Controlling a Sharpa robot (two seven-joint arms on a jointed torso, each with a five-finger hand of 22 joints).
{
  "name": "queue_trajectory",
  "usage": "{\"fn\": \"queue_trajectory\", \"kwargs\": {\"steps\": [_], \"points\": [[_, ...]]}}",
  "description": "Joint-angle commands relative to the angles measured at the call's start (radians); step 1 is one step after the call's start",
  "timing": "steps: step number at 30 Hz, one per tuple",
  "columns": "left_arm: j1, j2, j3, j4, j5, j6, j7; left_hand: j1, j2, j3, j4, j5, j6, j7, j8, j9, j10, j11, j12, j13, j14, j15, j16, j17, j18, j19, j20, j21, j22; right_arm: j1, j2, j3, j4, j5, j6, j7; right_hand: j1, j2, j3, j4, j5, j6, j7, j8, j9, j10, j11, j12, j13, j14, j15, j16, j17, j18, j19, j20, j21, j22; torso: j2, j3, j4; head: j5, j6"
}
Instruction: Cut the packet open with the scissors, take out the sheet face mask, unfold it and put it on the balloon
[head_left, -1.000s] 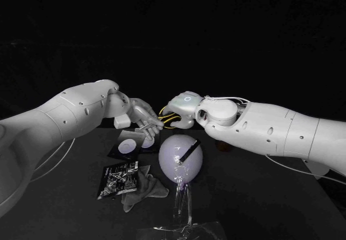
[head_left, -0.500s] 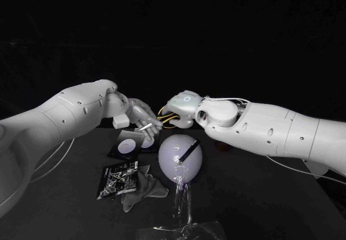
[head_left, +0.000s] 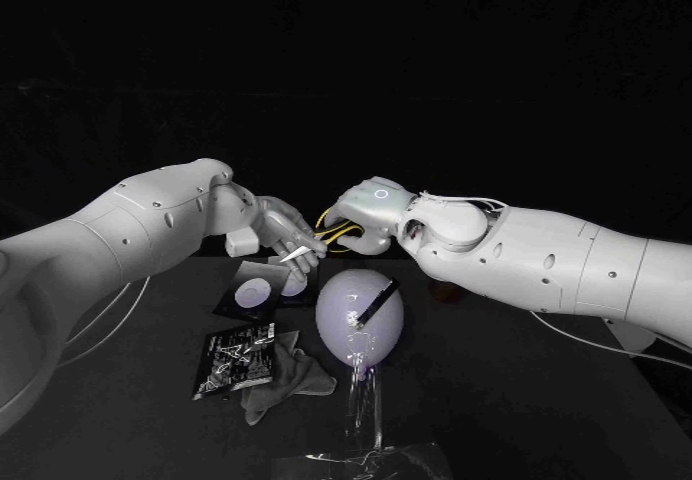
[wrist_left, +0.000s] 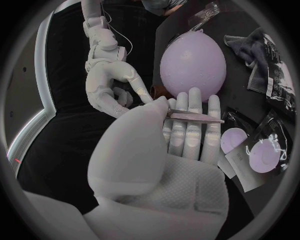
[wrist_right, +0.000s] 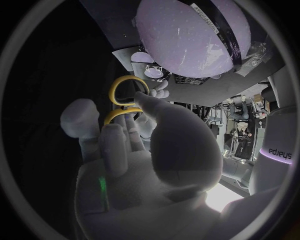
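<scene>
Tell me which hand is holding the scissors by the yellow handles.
The right hand: it grips the scissors by their yellow handles; the left hand only pinches the blade.

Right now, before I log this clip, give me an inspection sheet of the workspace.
Surface: black table, dimly lit.
Job's things: scissors held in the air between both hands; balloon lying on the table, clear plastic at its neck; disc-marked packets and a printed packet lying flat beside it.
Clutter: grey cloth beside the printed packet.
Robot hands: left robot hand pinches the blades; right robot hand at the yellow handles, grip unclear.
Cables: thin cable hanging under the right arm.
Surroundings: dark behind the table, a person and equipment seen elsewhere in the room.
</scene>
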Motion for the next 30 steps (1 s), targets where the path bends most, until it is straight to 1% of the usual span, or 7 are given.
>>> {"fn": "queue_trajectory", "kwargs": {"steps": [1,9,12,17,21,25,30], "points": [[-0.002,-0.004,-0.002,-0.010,-0.006,-0.008,-0.018,0.000,0.014,0.087,-0.089,0.003,-0.008,0.001,0.007,0.002,0.051,-0.036,0.001,0.001,0.002,-0.001,0.000,0.002,0.021,0.003,-0.005,0.007,0.001,0.004,-0.004,0.003,0.002,0.030,-0.014,0.049,-0.001,-0.004,-0.010,-0.002,-0.004,0.005,-0.014,0.007,0.013,-0.022,0.004,-0.007,-0.002,0.060,0.004,0.000,-0.001,0.004,0.001,0.006,-0.003,0.111,0.000,-0.0002,0.0001,-0.001,-0.001],[-0.002,-0.004,-0.003,-0.011,-0.003,-0.007,-0.020,0.000,0.014,0.087,-0.089,0.003,-0.008,0.001,0.007,0.002,0.051,-0.036,0.001,0.001,0.002,-0.001,0.000,0.002,0.021,0.003,-0.005,0.007,0.001,0.005,0.000,0.003,-0.002,0.039,0.048,0.052,-0.009,-0.008,-0.042,0.002,-0.007,-0.030,-0.027,-0.017,0.000,-0.032,0.010,-0.004,-0.001,0.058,0.008,0.001,-0.005,0.009,0.001,0.017,-0.008,0.110,0.000,-0.0009,0.0009,-0.004,-0.001],[-0.002,-0.003,-0.003,-0.012,-0.003,-0.008,-0.021,-0.001,0.014,0.088,-0.090,0.003,-0.008,0.001,0.007,0.003,0.052,-0.037,0.001,0.001,0.002,-0.001,0.000,0.002,0.020,0.003,-0.005,0.007,0.001,0.005,0.005,0.003,-0.004,0.040,0.079,0.045,-0.005,-0.017,-0.057,-0.002,-0.005,-0.106,-0.011,-0.060,-0.022,0.005,-0.052,-0.001,0.000,0.060,-0.059,0.004,0.002,0.021,0.005,-0.014,0.001,0.113,0.000,-0.0013,0.0013,-0.004,-0.001],[-0.002,-0.004,-0.003,-0.012,-0.003,-0.009,-0.020,-0.001,0.014,0.088,-0.090,0.003,-0.008,0.001,0.007,0.003,0.052,-0.037,0.001,0.001,0.002,-0.001,0.000,0.002,0.020,0.003,-0.005,0.007,0.001,0.005,0.011,0.003,-0.006,0.026,0.121,0.029,0.009,-0.025,-0.068,-0.014,0.000,-0.149,0.001,-0.071,-0.037,-0.024,-0.055,-0.007,-0.002,0.053,-0.065,-0.013,-0.036,0.027,-0.007,-0.023,-0.061,0.100,0.000,-0.0015,0.0017,-0.004,-0.002],[-0.003,-0.004,-0.003,-0.013,-0.002,-0.008,-0.020,-0.001,0.014,0.088,-0.090,0.003,-0.008,0.001,0.007,0.003,0.052,-0.037,0.001,0.001,0.002,-0.001,0.000,0.002,0.020,0.003,-0.005,0.007,0.001,0.005,0.015,0.002,-0.011,0.005,0.152,0.023,0.031,-0.016,-0.116,-0.019,-0.003,-0.103,-0.040,-0.053,-0.032,-0.098,0.015,-0.005,-0.002,0.045,0.010,-0.029,-0.073,0.019,-0.021,0.015,-0.123,0.085,0.000,-0.0013,0.0008,-0.004,-0.002],[-0.003,-0.005,-0.003,-0.014,-0.001,-0.006,-0.021,-0.001,0.014,0.088,-0.090,0.003,-0.008,0.001,0.007,0.003,0.052,-0.037,0.001,0.001,0.002,-0.001,0.000,0.002,0.020,0.003,-0.005,0.007,0.001,0.005,0.015,0.002,-0.012,-0.012,0.136,0.037,0.060,0.010,-0.077,-0.034,0.000,-0.053,-0.018,-0.032,-0.029,-0.023,-0.105,0.009,0.000,0.056,-0.097,-0.014,-0.036,0.028,-0.004,-0.031,-0.065,0.099,0.001,-0.0011,0.0010,-0.004,-0.003],[-0.003,-0.005,-0.003,-0.015,-0.001,-0.004,-0.023,-0.001,0.014,0.088,-0.092,0.004,-0.009,0.001,0.007,0.004,0.052,-0.037,0.001,0.001,0.002,-0.001,0.000,0.003,0.020,0.003,-0.006,0.007,0.001,0.005,0.011,0.001,-0.008,-0.010,0.079,0.065,0.060,0.005,-0.044,-0.041,-0.004,-0.048,-0.036,-0.035,-0.035,-0.041,-0.084,-0.007,-0.004,0.053,-0.086,-0.025,-0.060,0.029,-0.008,-0.042,-0.099,0.095,0.001,-0.0004,0.0010,-0.005,-0.001]]}}
